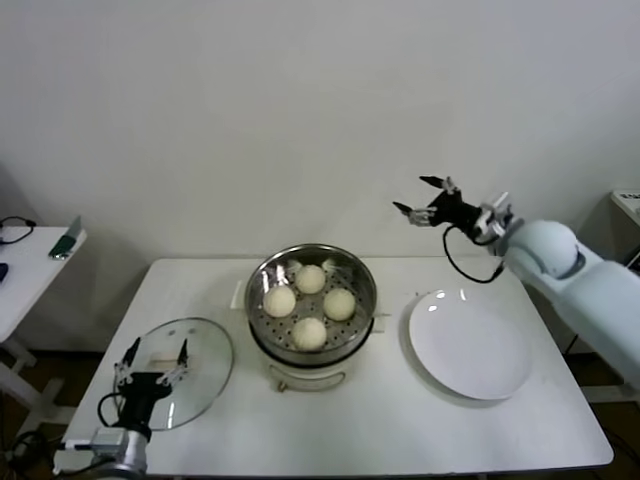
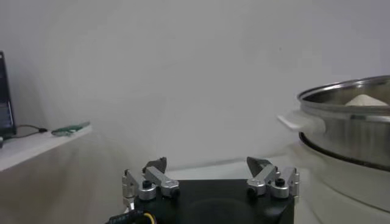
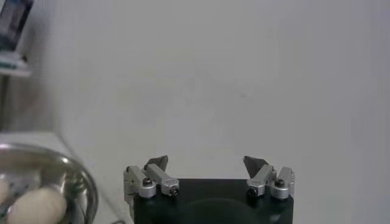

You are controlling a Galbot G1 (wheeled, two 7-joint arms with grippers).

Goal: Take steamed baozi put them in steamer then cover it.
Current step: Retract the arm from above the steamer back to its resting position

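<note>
All four steamed baozi (image 1: pixel 310 305) are sitting on the perforated tray inside the steamer (image 1: pixel 262 300) at the middle of the desk (image 1: pixel 400 430), while the plate (image 1: pixel 470 345) beside it is lying bare. The glass lid (image 1: pixel 205 365) is waiting off to the left, with the left gripper (image 1: pixel 152 358) hovering wide open over it; a grab on the smooth, slick rim could slip or knock the steamer. The right gripper (image 1: pixel 425 200) is hanging open, high over the desk's far edge.

4 round, smooth, off-white steamed baozi (image 1: pixel 310 304) sit inside the uncovered round shiny steel steamer (image 1: pixel 355 320), mid-table.
</note>
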